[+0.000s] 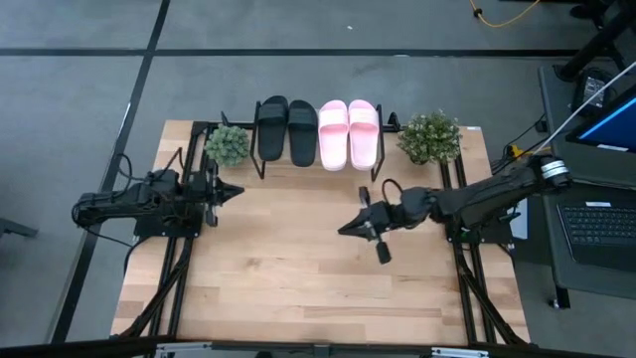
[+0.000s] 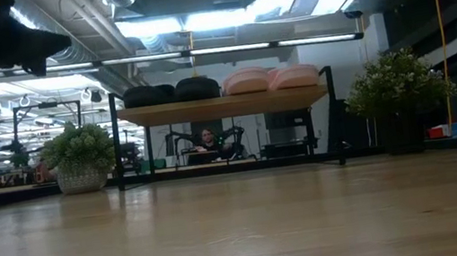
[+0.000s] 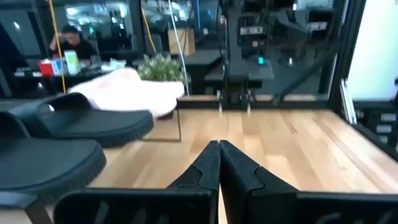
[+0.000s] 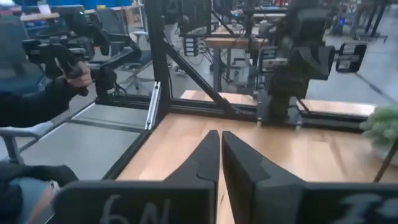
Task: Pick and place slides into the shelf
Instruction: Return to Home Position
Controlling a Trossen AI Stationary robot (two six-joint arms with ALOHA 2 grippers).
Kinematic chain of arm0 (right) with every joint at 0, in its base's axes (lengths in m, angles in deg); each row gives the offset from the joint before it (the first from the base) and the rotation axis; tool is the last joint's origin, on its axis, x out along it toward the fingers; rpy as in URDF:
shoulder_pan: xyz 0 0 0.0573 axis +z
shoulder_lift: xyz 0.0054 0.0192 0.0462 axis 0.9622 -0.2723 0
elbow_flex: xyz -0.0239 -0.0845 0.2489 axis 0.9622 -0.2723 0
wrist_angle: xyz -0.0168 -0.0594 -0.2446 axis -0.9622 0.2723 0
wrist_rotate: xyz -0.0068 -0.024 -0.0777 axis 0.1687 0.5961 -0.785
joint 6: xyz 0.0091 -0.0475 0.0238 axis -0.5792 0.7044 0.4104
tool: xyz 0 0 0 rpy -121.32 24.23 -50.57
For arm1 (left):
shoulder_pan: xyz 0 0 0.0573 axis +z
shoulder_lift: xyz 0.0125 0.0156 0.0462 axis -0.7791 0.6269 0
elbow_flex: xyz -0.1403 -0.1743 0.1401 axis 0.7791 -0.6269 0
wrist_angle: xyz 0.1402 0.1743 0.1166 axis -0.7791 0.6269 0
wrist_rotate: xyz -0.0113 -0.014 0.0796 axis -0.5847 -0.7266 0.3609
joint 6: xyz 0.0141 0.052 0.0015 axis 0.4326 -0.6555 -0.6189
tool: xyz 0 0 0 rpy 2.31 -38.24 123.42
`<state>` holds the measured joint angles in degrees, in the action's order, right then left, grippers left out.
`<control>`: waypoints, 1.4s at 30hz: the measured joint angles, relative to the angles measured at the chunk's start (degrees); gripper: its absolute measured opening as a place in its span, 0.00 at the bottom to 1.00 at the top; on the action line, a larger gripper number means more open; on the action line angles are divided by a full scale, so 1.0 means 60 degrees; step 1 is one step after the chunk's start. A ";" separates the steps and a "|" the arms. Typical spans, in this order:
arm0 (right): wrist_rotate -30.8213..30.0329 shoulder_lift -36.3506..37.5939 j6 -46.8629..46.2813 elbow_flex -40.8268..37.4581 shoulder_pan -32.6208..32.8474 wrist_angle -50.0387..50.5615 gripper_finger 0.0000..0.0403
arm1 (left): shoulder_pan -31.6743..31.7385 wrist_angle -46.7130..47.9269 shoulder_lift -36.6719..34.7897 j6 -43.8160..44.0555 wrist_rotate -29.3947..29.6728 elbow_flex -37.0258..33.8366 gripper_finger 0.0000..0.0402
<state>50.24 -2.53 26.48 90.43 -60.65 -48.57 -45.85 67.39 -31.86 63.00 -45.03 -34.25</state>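
Right tool [image 1: 342, 230] pinched; slides [image 1: 303, 131] (black, pink) atop shelf [image 2: 225, 106].

Closed left tool [image 3: 219, 163] near 2 black slides [image 3: 81, 121]

The shelf [image 2: 225, 106] on the table [image 1: 298, 268] bears black slides [image 1: 272, 127] beside pink slides [image 1: 333, 131].

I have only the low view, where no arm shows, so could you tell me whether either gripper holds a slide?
Observer: No. The left gripper is shut on nothing, over the table near the left plant.
Operator: And the right one, please?
Observer: The right gripper is shut and empty too, over the table's middle.
Operator: Is anyone close by?
Observer: Yes, the right wrist view shows a person's hand on a dark handle beyond the table's edge.
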 joint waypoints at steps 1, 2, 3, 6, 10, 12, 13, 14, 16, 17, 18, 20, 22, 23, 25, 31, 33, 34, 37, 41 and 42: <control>-0.0004 0.0231 0.0098 0.0000 -0.0001 0.0234 0.05 | 0.0000 -0.0190 -0.0017 0.0052 0.0007 -0.0108 0.00; -0.0010 0.0478 0.0194 0.0000 0.0003 0.0530 0.05 | 0.0000 -0.0367 -0.0009 0.0123 0.0004 -0.0268 0.00; -0.0014 0.0699 0.0321 0.0000 -0.0012 0.0791 0.05 | 0.0000 -0.0441 -0.0009 0.0253 0.0004 -0.0486 0.00; -0.0024 0.1358 0.0569 0.0000 -0.0044 0.1435 0.05 | 0.0000 -0.1249 -0.0004 0.0299 -0.0021 -0.0897 0.00; -0.0383 0.2097 0.0837 0.0000 -0.0044 0.2157 0.05 | 0.0004 -0.2318 -0.0006 0.0307 -0.0214 -0.1578 0.00; -0.0456 0.2401 0.0884 0.0000 -0.0044 0.2441 0.05 | 0.0000 -0.2789 -0.0014 0.0329 -0.0474 -0.1778 0.00; -0.0469 0.2526 0.0925 0.0000 -0.0044 0.2556 0.05 | 0.0000 -0.2881 -0.0014 0.0429 -0.0541 -0.1846 0.00; -0.0504 0.2651 0.1111 0.0000 -0.0044 0.2741 0.05 | 0.0000 -0.2641 -0.0009 0.0535 -0.0553 -0.1851 0.00; -0.0557 0.2943 0.1399 -0.0055 -0.0052 0.3158 0.05 | -0.0011 -0.2602 -0.0008 0.0567 -0.0620 -0.1851 0.00; -0.0582 0.3085 0.1408 -0.0126 -0.0052 0.3265 0.05 | -0.0021 -0.2632 -0.0011 0.0567 -0.0775 -0.1851 0.00; -0.0594 0.3260 0.1399 -0.0240 -0.0052 0.3266 0.05 | -0.0037 -0.2619 -0.0009 0.0568 -0.0948 -0.1851 0.00; -0.0597 0.3675 0.1420 -0.0554 -0.0070 0.3261 0.05 | -0.0088 -0.2622 -0.0009 0.0565 -0.1257 -0.1851 0.00; -0.0600 0.4201 0.1429 -0.0948 -0.0070 0.3238 0.05 | -0.0148 -0.2558 -0.0009 0.0568 -0.1315 -0.1851 0.00; -0.0600 0.4480 0.1436 -0.1176 -0.0070 0.3143 0.05 | -0.0179 -0.2468 -0.0009 0.0611 -0.1311 -0.1851 0.00; -0.0601 0.5111 0.1433 -0.1689 -0.0070 0.2888 0.05 | -0.0228 -0.2274 -0.0006 0.0853 -0.1249 -0.1851 0.00; -0.0608 0.6741 0.1319 -0.3476 -0.0073 0.2097 0.05 | -0.0237 -0.2272 -0.0009 0.1017 -0.1227 -0.1851 0.00; -0.0736 0.7338 0.1316 -0.3959 -0.0119 0.2152 0.05 | -0.0237 -0.2268 -0.0009 0.1018 -0.1227 -0.1851 0.00; -0.0795 0.7661 0.1308 -0.4179 -0.0156 0.2179 0.05 | -0.0237 -0.2268 -0.0009 0.1008 -0.1227 -0.1851 0.00; -0.0830 0.8631 0.1301 -0.4773 -0.0227 0.2229 0.05 | -0.0237 -0.2266 -0.0009 0.0997 -0.1222 -0.1851 0.00; -0.0852 0.9669 0.1346 -0.5474 -0.0230 0.2267 0.05 | -0.0233 -0.2261 -0.0009 0.0988 -0.1212 -0.1851 0.00; -0.0852 0.9882 0.1351 -0.5618 -0.0230 0.2312 0.05 | -0.0233 -0.2261 -0.0009 0.0990 -0.1212 -0.1851 0.00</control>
<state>45.13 56.76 34.59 56.72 -62.04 -34.70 -47.25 53.82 -31.92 68.94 -52.30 -45.36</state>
